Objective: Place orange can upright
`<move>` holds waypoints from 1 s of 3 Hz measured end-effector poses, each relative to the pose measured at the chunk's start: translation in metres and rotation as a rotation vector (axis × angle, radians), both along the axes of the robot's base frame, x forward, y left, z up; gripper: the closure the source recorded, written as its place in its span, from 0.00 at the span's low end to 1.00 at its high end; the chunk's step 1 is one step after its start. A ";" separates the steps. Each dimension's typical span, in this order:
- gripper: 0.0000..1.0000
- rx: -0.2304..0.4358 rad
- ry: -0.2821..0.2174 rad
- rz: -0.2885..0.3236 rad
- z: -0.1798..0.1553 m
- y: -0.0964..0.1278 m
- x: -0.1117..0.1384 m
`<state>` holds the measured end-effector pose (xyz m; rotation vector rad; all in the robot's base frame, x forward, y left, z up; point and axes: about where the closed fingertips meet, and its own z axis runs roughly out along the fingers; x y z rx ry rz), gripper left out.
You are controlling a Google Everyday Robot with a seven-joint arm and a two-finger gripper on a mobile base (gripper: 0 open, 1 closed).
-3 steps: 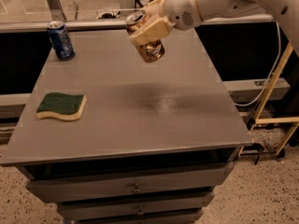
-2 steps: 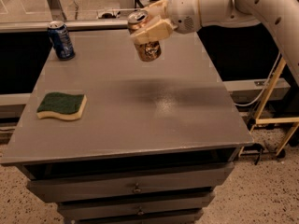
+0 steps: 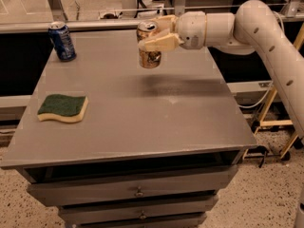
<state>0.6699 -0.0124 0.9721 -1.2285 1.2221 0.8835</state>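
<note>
Gripping: my hand [image 3: 148,34] is clamped around the orange can [image 3: 150,58], which sits roughly upright.
Orange can: I see it held above the table [image 3: 142,132], far middle.
Others: blue can [image 3: 61,41] far-left corner; sponge [image 3: 62,107] left side.

A single camera looks steeply down from in front of the table [image 3: 142,127], facing its far edge, close enough to include the drawers [image 3: 137,191]. The gripper [image 3: 148,35], upper centre, clasps the orange can [image 3: 150,58].
</note>
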 end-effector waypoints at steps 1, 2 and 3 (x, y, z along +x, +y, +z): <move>0.59 0.063 0.002 -0.033 -0.011 -0.005 0.005; 0.35 0.087 0.030 -0.089 -0.020 -0.007 0.015; 0.12 0.077 0.066 -0.137 -0.026 -0.007 0.023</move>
